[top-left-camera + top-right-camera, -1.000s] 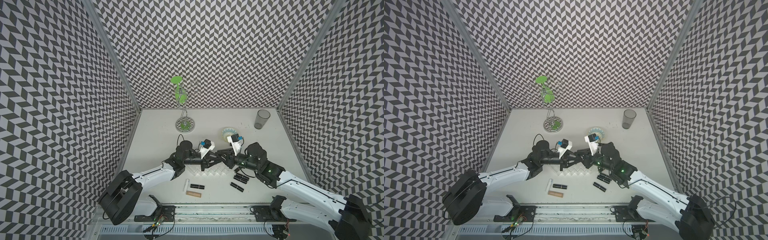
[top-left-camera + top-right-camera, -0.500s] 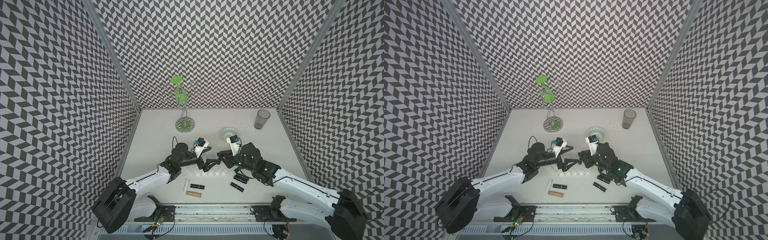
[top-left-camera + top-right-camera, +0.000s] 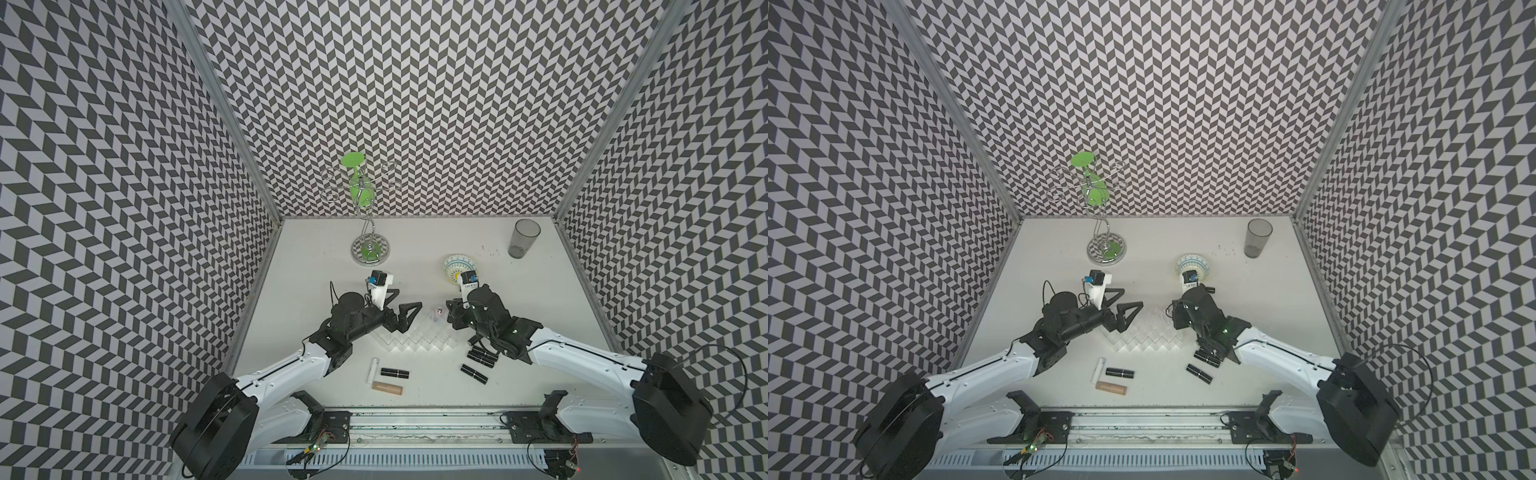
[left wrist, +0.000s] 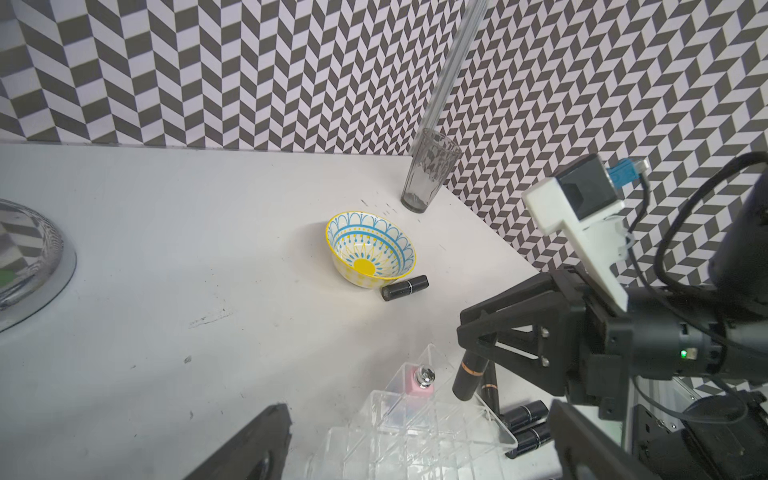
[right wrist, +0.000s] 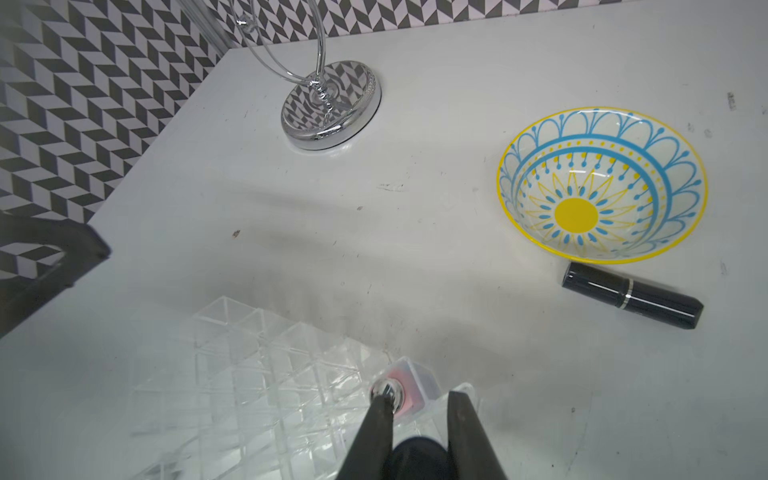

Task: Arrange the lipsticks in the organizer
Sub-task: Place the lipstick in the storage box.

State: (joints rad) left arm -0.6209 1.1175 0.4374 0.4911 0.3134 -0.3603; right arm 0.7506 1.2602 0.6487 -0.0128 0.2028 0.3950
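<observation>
pink lipstick (image 4: 419, 382) upright in organizer (image 4: 415, 440) corner cell; black lipstick (image 4: 405, 288) lying just beside bowl (image 4: 353, 274)

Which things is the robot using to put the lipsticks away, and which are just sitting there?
For the job:
- organizer
- lipsticks, most lying loose
- pink lipstick, already in a cell

Just lying about:
- bowl
- glass
- chrome stand
</observation>
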